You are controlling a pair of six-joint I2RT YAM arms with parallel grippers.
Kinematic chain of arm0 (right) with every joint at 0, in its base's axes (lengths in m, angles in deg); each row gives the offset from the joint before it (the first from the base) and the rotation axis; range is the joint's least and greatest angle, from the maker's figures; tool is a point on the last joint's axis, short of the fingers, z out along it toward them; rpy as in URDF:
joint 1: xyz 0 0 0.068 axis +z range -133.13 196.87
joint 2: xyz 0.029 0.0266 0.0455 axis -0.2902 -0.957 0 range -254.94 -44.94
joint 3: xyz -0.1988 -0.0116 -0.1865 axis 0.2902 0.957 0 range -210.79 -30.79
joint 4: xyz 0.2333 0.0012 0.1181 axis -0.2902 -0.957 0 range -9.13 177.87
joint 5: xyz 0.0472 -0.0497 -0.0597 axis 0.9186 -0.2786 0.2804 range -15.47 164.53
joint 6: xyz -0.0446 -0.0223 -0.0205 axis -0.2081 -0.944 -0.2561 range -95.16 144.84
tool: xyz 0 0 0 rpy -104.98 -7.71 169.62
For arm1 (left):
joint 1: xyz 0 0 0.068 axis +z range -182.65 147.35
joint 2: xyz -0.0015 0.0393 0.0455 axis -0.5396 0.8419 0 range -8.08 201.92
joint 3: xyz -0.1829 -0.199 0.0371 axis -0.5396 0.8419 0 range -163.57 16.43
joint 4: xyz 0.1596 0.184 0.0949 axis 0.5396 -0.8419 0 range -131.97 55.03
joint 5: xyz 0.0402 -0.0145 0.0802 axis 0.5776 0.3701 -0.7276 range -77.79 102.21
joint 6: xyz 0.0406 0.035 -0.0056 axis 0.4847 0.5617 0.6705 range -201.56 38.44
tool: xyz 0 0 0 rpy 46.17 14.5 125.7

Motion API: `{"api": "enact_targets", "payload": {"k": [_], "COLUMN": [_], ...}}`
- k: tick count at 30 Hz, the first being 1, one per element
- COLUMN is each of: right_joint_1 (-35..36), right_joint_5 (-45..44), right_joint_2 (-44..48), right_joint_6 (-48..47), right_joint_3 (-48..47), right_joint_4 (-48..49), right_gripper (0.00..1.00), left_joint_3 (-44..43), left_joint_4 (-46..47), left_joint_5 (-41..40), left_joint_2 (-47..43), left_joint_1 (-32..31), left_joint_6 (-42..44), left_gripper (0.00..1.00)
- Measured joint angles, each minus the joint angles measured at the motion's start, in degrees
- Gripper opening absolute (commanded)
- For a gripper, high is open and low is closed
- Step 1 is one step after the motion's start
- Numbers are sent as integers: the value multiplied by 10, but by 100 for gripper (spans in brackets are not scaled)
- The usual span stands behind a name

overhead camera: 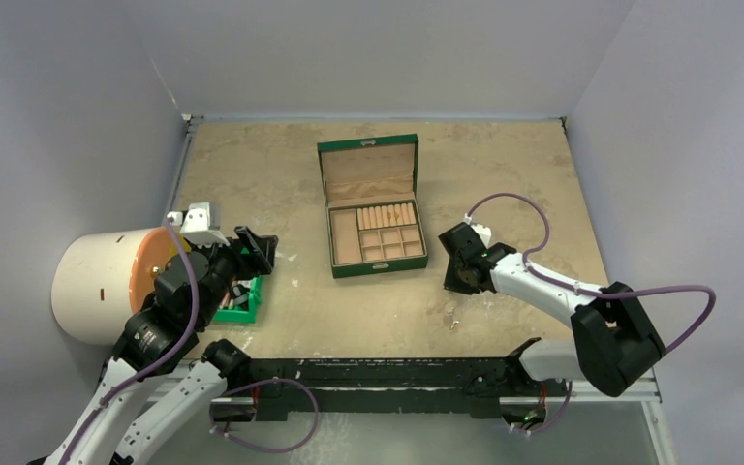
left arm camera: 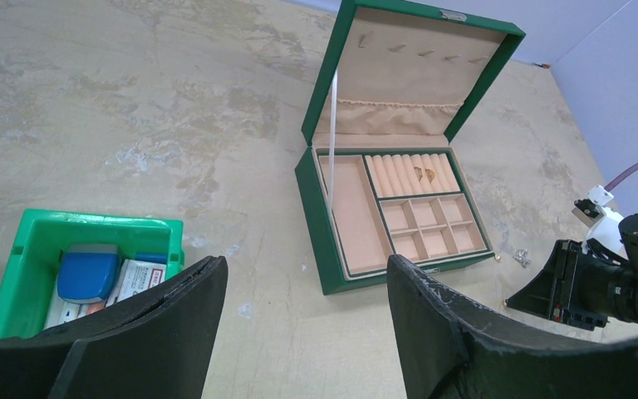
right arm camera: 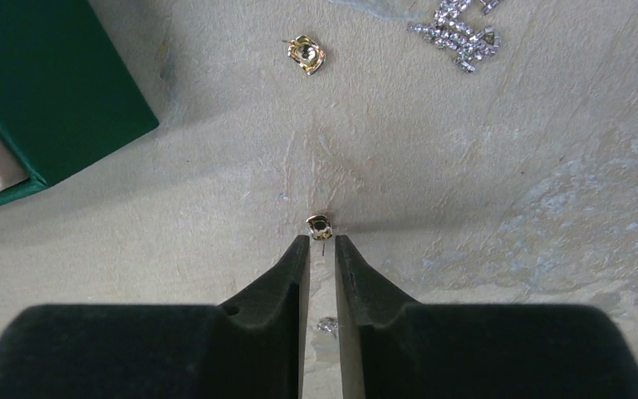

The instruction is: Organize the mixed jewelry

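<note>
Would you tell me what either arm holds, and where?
Left fingers: nothing. Right fingers straddle the post of the gold stud; a firm grip cannot be told.

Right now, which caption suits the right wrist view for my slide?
Right gripper, narrowly open, tips at a gold stud; silver chain lies beyond.

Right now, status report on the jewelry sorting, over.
Left gripper open, empty. Right gripper jaws narrow, tips at small gold stud earring, grip unconfirmed. Second gold earring and silver rhinestone chain beyond, nothing blocking.

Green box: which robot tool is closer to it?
Right. The right tool sits just right of the green box; the left tool hangs near the green bin, farther off.
</note>
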Motion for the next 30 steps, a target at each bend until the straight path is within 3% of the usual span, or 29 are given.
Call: {"api": "enact_targets", "payload": {"k": [8, 12, 25, 30], "right_joint_1": [0, 0, 0, 0], "right_joint_5": [0, 0, 0, -1], "right_joint_2": [-7, -10, 3, 37], "right_joint_6": [0, 0, -7, -30], "right_joint_3": [0, 0, -4, -48], "right_joint_4": [1, 1, -12, -44], "right_gripper": [10, 0, 0, 0], "left_joint_3": [0, 0, 0, 0], "left_joint_4": [0, 0, 0, 0], "left_joint_5": [0, 0, 0, 0], "left_joint_2": [0, 0, 0, 0], "left_joint_1": [0, 0, 0, 0], "left_joint_6": [0, 0, 0, 0], "left_gripper": [70, 70, 70, 70]}}
